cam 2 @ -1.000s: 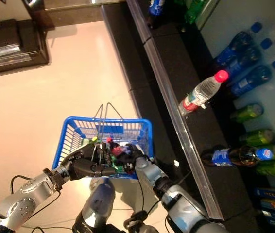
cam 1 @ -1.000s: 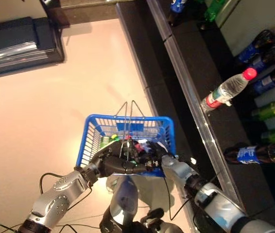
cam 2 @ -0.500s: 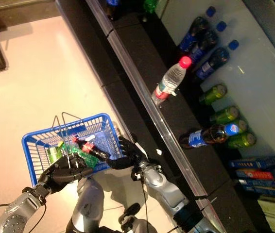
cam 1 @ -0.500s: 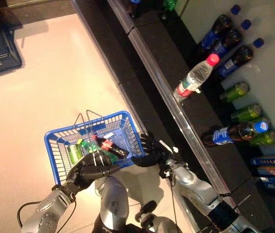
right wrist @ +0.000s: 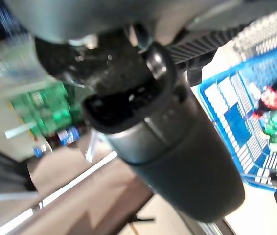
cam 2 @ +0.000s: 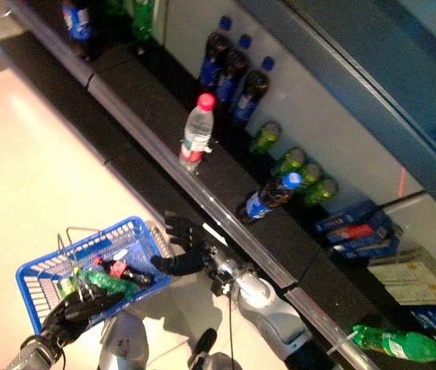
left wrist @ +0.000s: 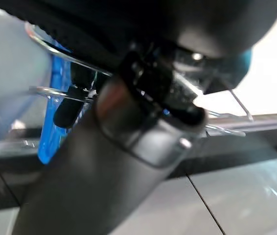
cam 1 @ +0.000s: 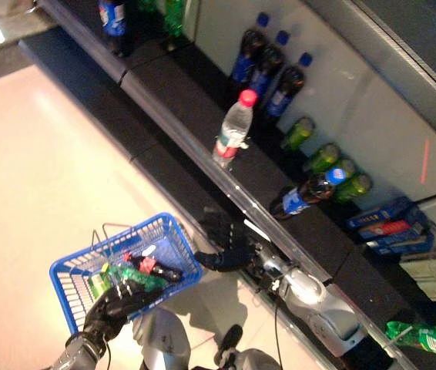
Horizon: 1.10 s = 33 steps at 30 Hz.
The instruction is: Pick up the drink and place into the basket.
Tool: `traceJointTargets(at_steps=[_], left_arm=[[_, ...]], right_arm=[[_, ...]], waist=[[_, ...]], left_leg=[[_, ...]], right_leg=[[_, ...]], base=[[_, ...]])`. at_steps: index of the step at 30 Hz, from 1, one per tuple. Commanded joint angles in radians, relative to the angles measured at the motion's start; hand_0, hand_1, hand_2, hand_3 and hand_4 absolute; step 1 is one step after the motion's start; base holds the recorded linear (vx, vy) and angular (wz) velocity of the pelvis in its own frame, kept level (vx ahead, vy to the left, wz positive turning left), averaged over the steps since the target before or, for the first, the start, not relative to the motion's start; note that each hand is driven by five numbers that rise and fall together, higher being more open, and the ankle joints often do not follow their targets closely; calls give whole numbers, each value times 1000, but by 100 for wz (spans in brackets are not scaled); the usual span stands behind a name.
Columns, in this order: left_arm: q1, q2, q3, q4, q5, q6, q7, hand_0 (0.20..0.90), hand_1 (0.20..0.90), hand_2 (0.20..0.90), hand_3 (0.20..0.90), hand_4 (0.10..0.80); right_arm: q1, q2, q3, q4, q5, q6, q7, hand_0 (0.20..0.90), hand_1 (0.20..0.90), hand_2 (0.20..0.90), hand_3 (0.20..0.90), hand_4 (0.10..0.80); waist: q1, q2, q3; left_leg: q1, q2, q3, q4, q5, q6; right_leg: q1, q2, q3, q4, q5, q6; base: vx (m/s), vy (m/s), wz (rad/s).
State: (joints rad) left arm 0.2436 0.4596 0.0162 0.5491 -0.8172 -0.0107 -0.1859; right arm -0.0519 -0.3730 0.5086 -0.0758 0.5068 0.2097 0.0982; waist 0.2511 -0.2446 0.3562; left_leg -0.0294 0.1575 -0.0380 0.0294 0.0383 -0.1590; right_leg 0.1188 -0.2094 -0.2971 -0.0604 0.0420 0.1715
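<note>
The blue basket (cam 1: 181, 248) hangs low at the left from my left hand (cam 1: 112, 303), which is shut on its thin wire handles (left wrist: 50, 91). In the basket lie a dark cola bottle with a red label (cam 1: 155, 267), a green bottle (cam 1: 128, 276) and a green can (cam 1: 98, 284). My right hand (cam 1: 223, 242) is open and empty, just right of the basket's rim, in front of the dark shelf. The right wrist view shows the basket (right wrist: 236, 122) with the red-labelled bottle (right wrist: 274, 96) inside.
A long dark shelf (cam 1: 179, 135) runs diagonally on the right. On it stand a clear water bottle with a pink cap (cam 1: 232, 131), dark blue-capped bottles (cam 1: 268, 71), green cans (cam 1: 324, 158), a cola bottle (cam 1: 309, 193), boxes (cam 1: 387, 223) and a green bottle (cam 1: 427, 336).
The camera has swung towards the shelf. My right hand has come out of the basket and is open beside it; the cola bottle stays inside. The basket hangs lower at the left.
</note>
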Motion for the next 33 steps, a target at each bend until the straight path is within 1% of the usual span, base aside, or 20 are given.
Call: traceJointTargets(at_steps=[1, 2, 3, 4, 6, 7, 8, 10, 12, 13, 14, 15, 17, 18, 19, 21, 23, 25, 28, 33], left_arm=[[-59, -45, -5, -54, 9, -209, -11, 300, 300, 300, 200, 100], [-67, -60, 7, -4, 2, -197, 6, 300, 300, 300, 200, 100], [-86, -87, 28, 88, -2, -185, 23, 300, 300, 300, 200, 100], [-92, -96, 33, 112, 6, -172, 46, 300, 300, 300, 200, 100], [-109, -126, 43, 206, 10, -168, 77, 300, 300, 300, 200, 100], [-111, -127, 43, 212, 10, -168, 78, 300, 300, 300, 200, 100], [-117, -136, 46, 244, 17, -160, 92, 300, 300, 300, 200, 100], [-135, -161, 51, 324, 15, -144, 118, 300, 300, 300, 200, 100], [-140, -175, 58, 369, 19, -142, 126, 300, 300, 300, 200, 100], [-144, -183, 62, 392, 23, -143, 128, 300, 300, 300, 200, 100], [-150, -201, 62, 425, 24, -139, 138, 300, 300, 300, 200, 100], [-156, -207, 58, 446, 28, -131, 145, 300, 300, 300, 200, 100], [-168, -213, 48, 491, 91, -136, 141, 300, 300, 300, 200, 100], [-171, -214, 45, 496, 105, -141, 138, 300, 300, 300, 200, 100], [-179, -216, 24, 515, 127, -147, 125, 300, 300, 300, 200, 100], [-182, -219, 13, 530, 106, -150, 120, 300, 300, 300, 200, 100], [-184, -226, 15, 550, 88, -144, 136, 300, 300, 300, 200, 100], [-185, -231, 18, 574, 65, -141, 148, 300, 300, 300, 200, 100], [-189, -234, 27, 588, 70, -143, 149, 300, 300, 300, 200, 100], [-194, -240, 14, 597, 65, -149, 140, 300, 300, 300, 200, 100]], right_arm=[[44, -72, 2, 67, -65, -49, 35, 900, 900, 900, 900, 800], [54, -63, 1, 100, -96, -47, 32, 900, 900, 900, 900, 800], [72, -50, -1, 154, -136, -41, 22, 900, 900, 900, 900, 800], [78, -47, -1, 176, -148, -36, 9, 900, 900, 900, 900, 800], [95, -31, -10, 281, -177, -53, -9, 900, 900, 900, 900, 800], [95, -30, -11, 288, -177, -56, -9, 900, 900, 900, 900, 800], [103, -21, -18, 340, -169, -53, -18, 900, 900, 900, 900, 800], [113, 15, -43, 498, -166, -58, -33, 900, 900, 900, 900, 800], [112, 48, -72, 620, -187, -75, -29, 900, 900, 900, 900, 800], [109, 64, -86, 682, -201, -63, -36, 900, 900, 900, 900, 800], [101, 86, -107, 794, -218, -61, -30, 900, 900, 900, 900, 800], [94, 96, -116, 866, -230, -69, -30, 900, 900, 900, 900, 800], [87, 117, -145, 1009, -225, -55, -42, 900, 900, 900, 900, 800], [85, 120, -149, 1027, -223, -58, -38, 900, 900, 900, 900, 800], [81, 129, -178, 1114, -218, -91, -21, 900, 900, 900, 900, 800], [79, 136, -207, 1175, -219, -115, -26, 900, 900, 900, 900, 800], [79, 142, -251, 1243, -212, -103, -38, 900, 900, 900, 900, 800], [78, 145, -279, 1284, -225, -123, -28, 900, 900, 900, 900, 800], [77, 146, -279, 1297, -241, -136, 4, 900, 900, 900, 900, 800], [78, 143, -271, 1314, -268, -130, 36, 900, 900, 900, 900, 800]], waist=[[-44, 120, -185], [-55, 122, -191], [-76, 127, -201], [-83, 128, -204], [-105, 136, -211], [-106, 137, -212], [-116, 141, -216], [-134, 156, -225], [-138, 167, -228], [-140, 173, -230], [-141, 184, -233], [-141, 189, -235], [-142, 198, -239], [-142, 199, -239], [-143, 206, -243], [-145, 213, -248], [-151, 224, -255], [-155, 229, -262], [-158, 231, -269], [-159, 231, -276]], left_leg=[[73, 34, 97, -102, 35, 25], [80, 36, 108, -104, 34, 22], [90, 40, 126, -109, 31, 20], [93, 42, 133, -109, 30, 18], [103, 45, 152, -113, 25, 16], [104, 46, 153, -113, 25, 16], [108, 47, 162, -114, 23, 14], [119, 51, 178, -116, 19, 10], [125, 51, 181, -115, 15, 10], [129, 50, 181, -115, 13, 10], [132, 50, 183, -115, 9, 12], [135, 49, 184, -116, 6, 12], [139, 49, 185, -117, 1, 12], [140, 49, 185, -117, 0, 12], [143, 48, 187, -117, -4, 13], [146, 45, 188, -117, -7, 13], [148, 43, 189, -117, -13, 15], [148, 39, 187, -117, -17, 15], [148, 36, 184, -117, -20, 16], [150, 35, 180, -117, -23, 17]], right_leg=[[1, -15, 21, 3, 28, 34], [1, -17, 25, -2, 30, 34], [0, -21, 30, -9, 33, 36], [-1, -23, 32, -10, 34, 37], [-6, -28, 37, -15, 37, 39], [-7, -28, 38, -15, 37, 39], [-9, -31, 39, -16, 39, 40], [-11, -40, 39, -21, 43, 42], [-10, -45, 38, -24, 45, 42], [-9, -47, 38, -25, 46, 43], [-9, -53, 36, -27, 48, 44], [-10, -55, 34, -27, 49, 44], [-11, -60, 31, -27, 50, 44], [-11, -61, 30, -27, 51, 45], [-10, -63, 27, -27, 52, 44], [-9, -65, 27, -27, 52, 44], [-6, -67, 24, -27, 50, 42], [-4, -67, 24, -27, 48, 41], [-4, -66, 25, -26, 46, 39], [-5, -64, 25, -22, 41, 35]], base=[[-39, 35, -27], [-42, 18, -29], [-45, 19, -37], [-66, 17, -35], [-58, 17, -16], [-39, 27, -15], [-37, 38, -24], [-39, 51, -17], [-8, 43, -3], [-2, 61, -4], [-1, 61, -2], [0, 53, -2], [3, 17, -1], [0, 0, 0], [0, 0, 0], [27, 41, 1], [38, 58, 6], [35, 39, 2], [0, 0, 0], [0, 0, 0]])
